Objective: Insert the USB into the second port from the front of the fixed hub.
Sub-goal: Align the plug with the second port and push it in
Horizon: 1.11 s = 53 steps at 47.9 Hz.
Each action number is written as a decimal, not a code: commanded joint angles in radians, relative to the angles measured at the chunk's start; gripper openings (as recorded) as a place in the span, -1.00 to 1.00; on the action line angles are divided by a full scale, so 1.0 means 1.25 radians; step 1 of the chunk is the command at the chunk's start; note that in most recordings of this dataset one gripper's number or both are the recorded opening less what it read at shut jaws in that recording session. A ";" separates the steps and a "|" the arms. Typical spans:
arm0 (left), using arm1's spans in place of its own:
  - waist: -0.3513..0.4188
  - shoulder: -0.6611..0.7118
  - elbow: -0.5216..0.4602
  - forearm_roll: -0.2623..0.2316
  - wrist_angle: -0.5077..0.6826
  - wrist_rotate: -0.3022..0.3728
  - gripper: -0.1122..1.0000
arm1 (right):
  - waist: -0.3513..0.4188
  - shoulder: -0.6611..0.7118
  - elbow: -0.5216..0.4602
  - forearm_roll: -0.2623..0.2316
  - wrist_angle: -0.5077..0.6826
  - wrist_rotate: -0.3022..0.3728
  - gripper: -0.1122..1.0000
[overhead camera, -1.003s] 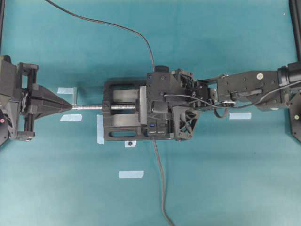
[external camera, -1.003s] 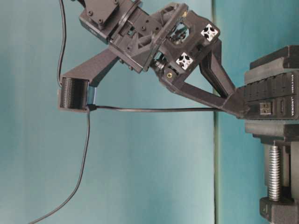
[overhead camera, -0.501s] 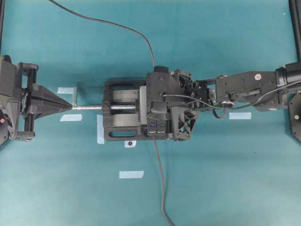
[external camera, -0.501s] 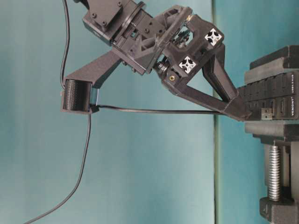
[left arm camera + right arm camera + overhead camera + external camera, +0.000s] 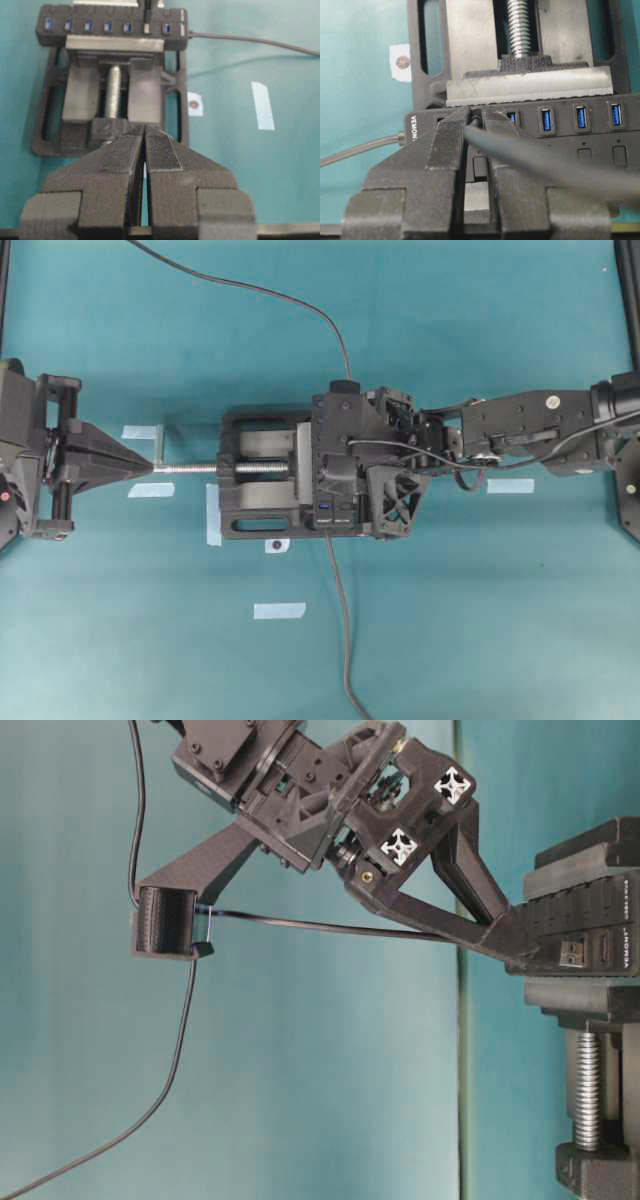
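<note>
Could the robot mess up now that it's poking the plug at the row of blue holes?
Maybe. The right pincer pinches the USB right at the fixed hub; a slight tilt could jam the plug. The blue ports sit close together, so it might enter the wrong one. Its cable looks tight and could tug it sideways.

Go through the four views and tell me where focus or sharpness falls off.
Overhead: evenly lit and sharp, the fixed hub mostly hidden under the right gripper. Table-level: crisp throughout. Left wrist: the shut left gripper is sharp, the hub behind slightly soft. Right wrist: the USB cable blurs badly toward the lens.
</note>
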 commanded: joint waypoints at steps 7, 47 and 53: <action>0.001 0.002 -0.009 0.001 -0.009 -0.001 -0.79 | 0.001 -0.022 -0.010 -0.001 0.000 0.004 -0.72; 0.002 0.002 -0.006 0.001 -0.009 -0.001 -0.79 | 0.001 -0.020 -0.028 -0.004 0.039 -0.002 -0.72; 0.004 0.002 -0.006 0.001 -0.009 -0.001 -0.79 | 0.001 -0.012 -0.034 -0.005 0.039 -0.004 -0.72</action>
